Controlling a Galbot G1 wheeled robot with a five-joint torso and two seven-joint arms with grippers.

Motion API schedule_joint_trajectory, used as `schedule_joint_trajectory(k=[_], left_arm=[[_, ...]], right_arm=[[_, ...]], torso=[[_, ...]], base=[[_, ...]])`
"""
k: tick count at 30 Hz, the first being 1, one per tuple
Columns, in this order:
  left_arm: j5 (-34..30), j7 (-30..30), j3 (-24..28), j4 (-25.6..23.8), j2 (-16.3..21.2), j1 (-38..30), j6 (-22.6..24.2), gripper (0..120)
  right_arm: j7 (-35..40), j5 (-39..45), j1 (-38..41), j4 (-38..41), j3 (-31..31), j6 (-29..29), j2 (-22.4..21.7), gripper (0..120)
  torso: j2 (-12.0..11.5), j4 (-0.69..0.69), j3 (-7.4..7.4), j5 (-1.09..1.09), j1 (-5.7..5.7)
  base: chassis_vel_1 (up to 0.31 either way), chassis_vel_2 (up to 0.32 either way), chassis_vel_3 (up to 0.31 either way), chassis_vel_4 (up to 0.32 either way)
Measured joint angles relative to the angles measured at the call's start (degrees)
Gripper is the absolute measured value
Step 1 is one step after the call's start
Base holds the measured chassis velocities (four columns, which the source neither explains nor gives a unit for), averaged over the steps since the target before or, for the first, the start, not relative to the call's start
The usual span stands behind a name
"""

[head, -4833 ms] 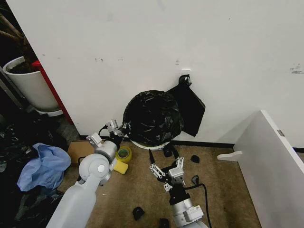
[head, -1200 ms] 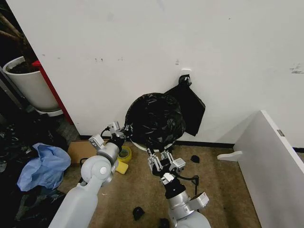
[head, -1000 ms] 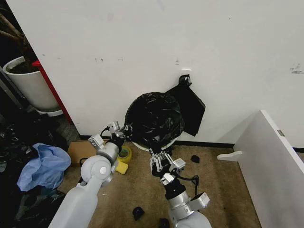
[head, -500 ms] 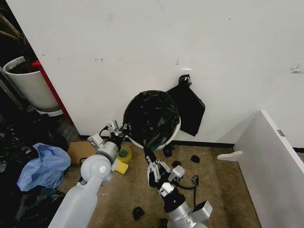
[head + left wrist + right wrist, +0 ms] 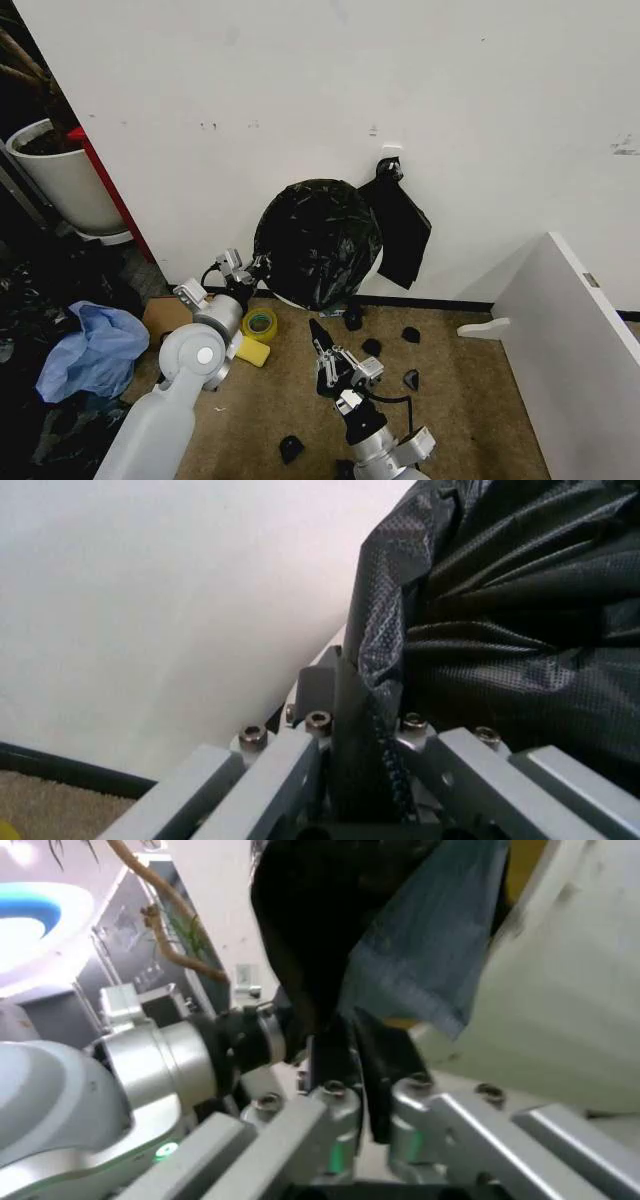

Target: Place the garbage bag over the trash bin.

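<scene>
The glossy black garbage bag (image 5: 318,240) bulges over the trash bin, which leans tilted against the wall. The bag hides the bin in the head view. The right wrist view shows the bin's cream wall (image 5: 570,1005) close by. At the bag's left edge my left gripper (image 5: 250,270) is shut on the film, and the left wrist view shows the bag (image 5: 520,630) pinched in that gripper (image 5: 350,705). Below the bin, over the carpet, my right gripper (image 5: 318,340) is shut on nothing, its fingertips clear of the bag (image 5: 310,930).
A matte black bag (image 5: 402,232) hangs from a wall hook beside the bin. On the floor lie a tape roll (image 5: 260,323), a yellow sponge (image 5: 253,352), a cardboard box (image 5: 165,318) and black scraps (image 5: 410,335). A plant pot (image 5: 60,175) and blue plastic (image 5: 95,345) stand left. A white board (image 5: 580,340) stands right.
My right gripper reached up to the bag's lower edge, then drew back down toward me. The bag and bin shifted up and slightly left against the wall. The left gripper kept its hold.
</scene>
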Motion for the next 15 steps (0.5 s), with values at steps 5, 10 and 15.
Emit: schedule_joint_trajectory(k=[5, 10, 15], left_arm=[[0.00, 0.00, 0.27, 0.39, -0.27, -0.16, 0.04, 1], [0.05, 0.00, 0.55, 0.56, -0.47, -0.27, 0.07, 1], [0.13, 0.02, 0.49, 0.68, -0.42, -0.28, 0.08, 1]], right_arm=[[3.64, -4.58, -0.46, 0.25, 0.04, 0.39, 0.34, 21], [6.48, -5.83, -0.23, 0.17, 0.03, -0.46, 0.56, 37], [7.63, -5.86, -0.43, 0.72, -0.50, -1.40, 0.58, 59]], torso=[[0.00, 0.00, 0.00, -0.02, 0.00], [0.00, -0.01, 0.00, 0.00, 0.00], [0.00, 0.00, 0.00, 0.03, 0.00]], base=[[0.000, 0.000, 0.000, 0.000], [0.000, 0.000, 0.000, 0.000], [0.000, 0.000, 0.000, 0.000]])
